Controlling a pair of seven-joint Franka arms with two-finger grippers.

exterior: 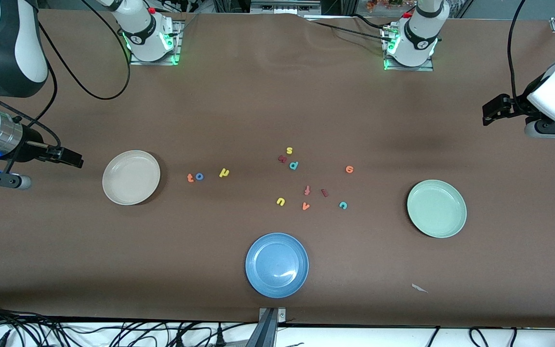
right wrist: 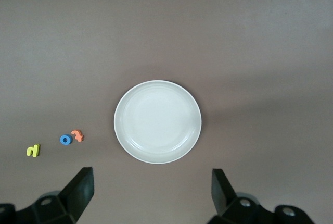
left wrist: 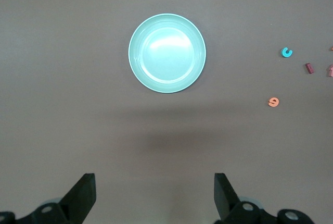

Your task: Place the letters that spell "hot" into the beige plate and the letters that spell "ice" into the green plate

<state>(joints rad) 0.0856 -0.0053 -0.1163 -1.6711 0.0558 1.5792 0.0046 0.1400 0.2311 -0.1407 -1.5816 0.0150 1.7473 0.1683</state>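
Note:
The beige plate [exterior: 131, 177] [right wrist: 157, 122] lies empty toward the right arm's end. Beside it on the table sit the orange t [exterior: 190, 178] [right wrist: 77, 136], the blue o [exterior: 199, 176] [right wrist: 65, 139] and the yellow h [exterior: 224, 172] [right wrist: 33, 150]. The green plate [exterior: 436, 208] [left wrist: 167, 53] lies empty toward the left arm's end. The orange e [exterior: 349, 169] [left wrist: 273, 101], dark red i [exterior: 324, 193] [left wrist: 309, 68] and teal c [exterior: 343, 205] [left wrist: 286, 52] lie between it and the table's middle. My right gripper [exterior: 77, 160] [right wrist: 151, 179] hangs open over bare table by the beige plate. My left gripper [exterior: 485, 115] [left wrist: 154, 185] hangs open over bare table by the green plate.
A blue plate [exterior: 277, 264] sits near the table's front edge. Other loose letters lie mid-table: a yellow s [exterior: 289, 150], teal p [exterior: 294, 165], a dark red letter [exterior: 282, 158], red-orange f [exterior: 307, 190], yellow u [exterior: 280, 201] and orange v [exterior: 305, 206]. A paper scrap [exterior: 419, 288] lies nearer the front camera than the green plate.

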